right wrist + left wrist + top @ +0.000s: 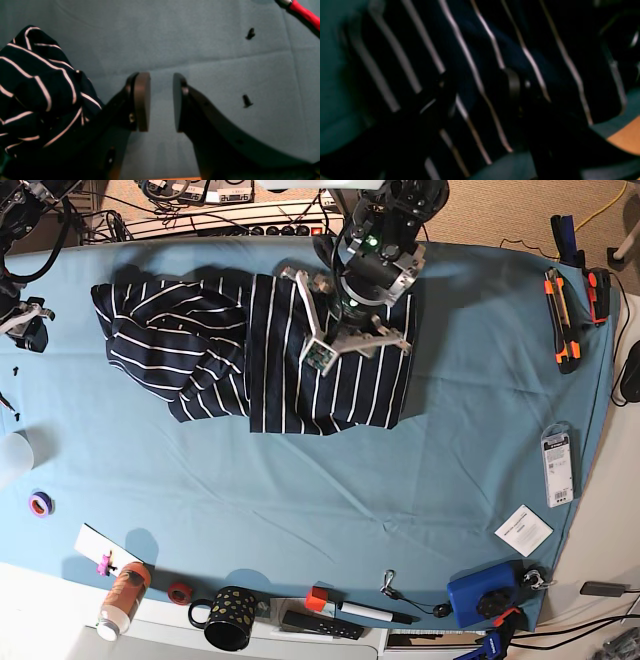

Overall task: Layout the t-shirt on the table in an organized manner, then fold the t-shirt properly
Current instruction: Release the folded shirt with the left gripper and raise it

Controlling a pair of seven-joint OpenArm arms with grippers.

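The navy white-striped t-shirt [250,360] lies on the teal table [300,500] at the upper middle. Its left half is bunched and its right half is flatter. My left gripper [355,345] hangs over the flatter right part. In the blurred left wrist view its fingers stand apart, open [477,90], with striped cloth [470,50] filling the space beyond them. My right gripper [161,100] is open over bare table [200,37], nothing between its pads. A bunched part of the t-shirt [37,87] lies just beside it. In the base view that gripper [28,328] sits at the far left edge.
Two small black screws [247,101] lie on the cloth near my right gripper, and a red cable [303,13] crosses the corner. Orange cutters [555,320] and a package [557,465] lie at the right. A mug [230,620], a bottle [120,600] and a blue box [485,595] line the front edge.
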